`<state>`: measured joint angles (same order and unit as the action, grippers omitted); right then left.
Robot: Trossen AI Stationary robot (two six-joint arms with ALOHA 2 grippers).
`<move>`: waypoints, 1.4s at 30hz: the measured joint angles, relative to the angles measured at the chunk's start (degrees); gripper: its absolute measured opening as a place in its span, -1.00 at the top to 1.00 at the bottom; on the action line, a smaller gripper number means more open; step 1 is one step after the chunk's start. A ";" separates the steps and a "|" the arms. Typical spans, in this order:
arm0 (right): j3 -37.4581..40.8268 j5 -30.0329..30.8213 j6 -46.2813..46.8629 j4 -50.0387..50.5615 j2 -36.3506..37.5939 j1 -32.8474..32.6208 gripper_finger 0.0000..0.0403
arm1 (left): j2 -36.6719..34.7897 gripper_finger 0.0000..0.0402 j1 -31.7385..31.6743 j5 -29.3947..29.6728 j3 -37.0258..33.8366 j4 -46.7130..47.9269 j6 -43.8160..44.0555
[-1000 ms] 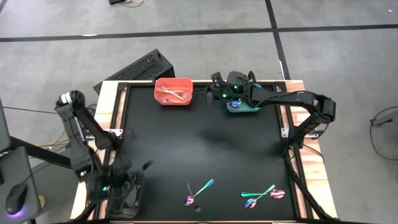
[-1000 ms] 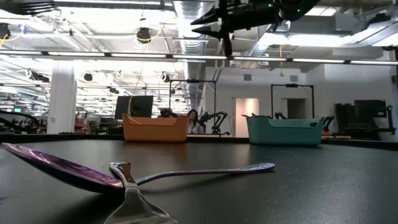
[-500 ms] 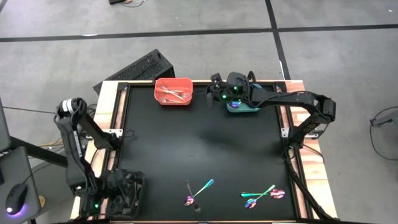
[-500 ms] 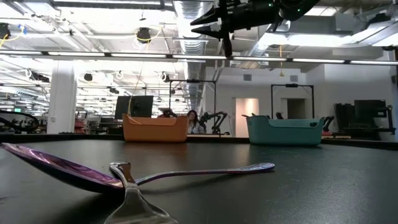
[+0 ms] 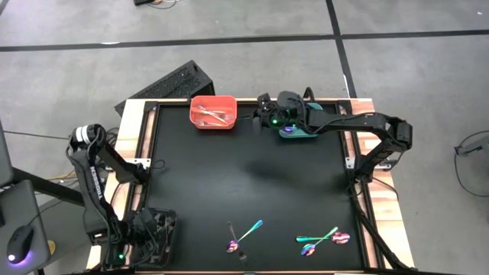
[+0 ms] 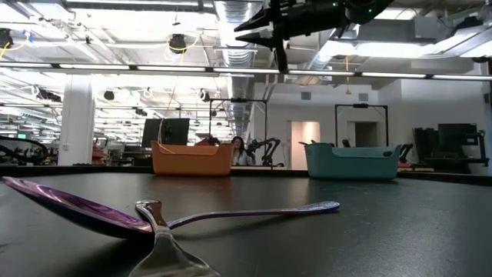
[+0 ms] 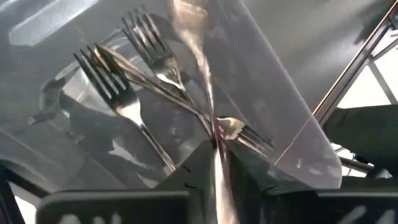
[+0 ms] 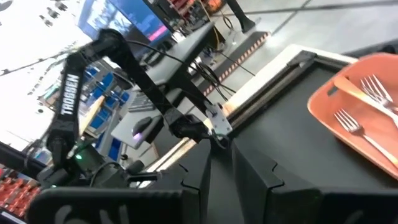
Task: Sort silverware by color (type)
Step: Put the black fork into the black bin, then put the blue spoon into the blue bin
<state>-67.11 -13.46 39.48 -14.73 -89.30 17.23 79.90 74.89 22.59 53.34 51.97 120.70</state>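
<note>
My left gripper (image 5: 150, 234) is down inside the black bin (image 5: 170, 220) at the near left corner, shut on a shiny piece of silverware (image 7: 198, 62). Under it, several dark shiny forks (image 7: 121, 102) lie on the bin's floor. My right gripper (image 5: 261, 119) hangs level, high between the red bin (image 5: 196, 122) and the teal bin (image 5: 306, 135). A thin dark part of the gripper itself hangs below it. Purple spoons (image 5: 233, 245) and teal-handled pieces (image 5: 318, 236) lie on the mat near the front edge. My left gripper (image 7: 217, 163) pinches the piece's thin shaft (image 7: 215, 127) between its two fingers, slanting down from above. The piece runs on ahead of the fingers, over the forks in the bin. Whether its far end (image 7: 181, 11) rests on them I cannot tell. My right gripper (image 8: 221, 163) is part open, with nothing between its fingers (image 8: 252, 171). In the low view this part points straight down below the level fingers, far above the mat.
Silver forks (image 5: 210, 114) lie in the red bin. In the low view a purple spoon (image 6: 73, 206) and a fork's handle (image 6: 165, 250) lie close to the camera. The middle of the black mat (image 5: 244, 176) is bare. A keyboard (image 5: 164, 88) lies off the table's far left.
My left gripper has gone down and toward the near left corner, sinking into the black bin with its piece, and the arm has folded closer over it. My right arm has kept still.
</note>
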 joint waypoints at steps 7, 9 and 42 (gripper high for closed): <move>0.00 0.00 0.15 3.04 0.00 -0.17 0.56 | -0.03 0.36 -0.31 -1.75 0.17 -0.06 0.85; 0.00 0.00 0.15 3.40 0.00 -0.38 0.56 | -0.52 0.24 -1.05 -1.28 0.49 -0.54 0.36; 0.00 4.51 11.95 70.63 0.13 -43.56 0.57 | -18.82 0.06 -62.30 -22.37 -3.75 -18.09 -85.94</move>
<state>-67.11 -8.95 51.43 55.90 -89.17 -26.32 61.08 12.59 0.22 49.59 33.89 34.76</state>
